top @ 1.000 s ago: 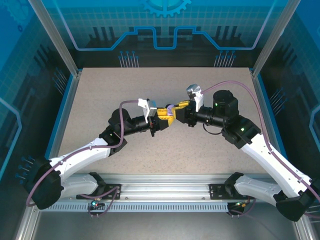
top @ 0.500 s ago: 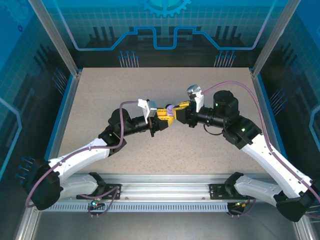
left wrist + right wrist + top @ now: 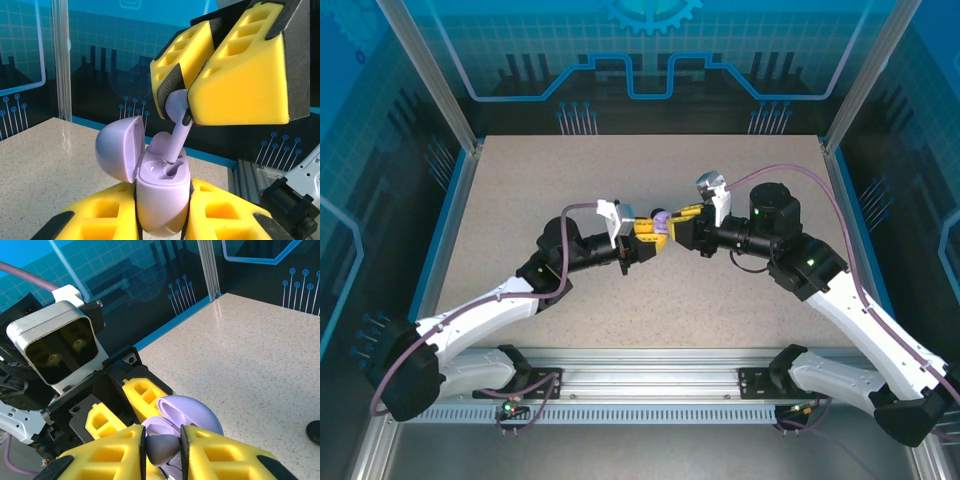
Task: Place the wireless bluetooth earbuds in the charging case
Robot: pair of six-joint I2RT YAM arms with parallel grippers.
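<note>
Holding a lavender earbud (image 3: 176, 134) at the open charging case (image 3: 162, 195), over the middle of the bench (image 3: 45, 165).
My left end effector (image 3: 162, 222) is clamping the charging case upright between its yellow pads (image 3: 225, 212), with the lid (image 3: 117, 150) hanging open to one side. My right end effector (image 3: 187, 107) is pinching the lavender earbud by its head, stem pointing down, the tip just above one of the case's sockets.
</note>
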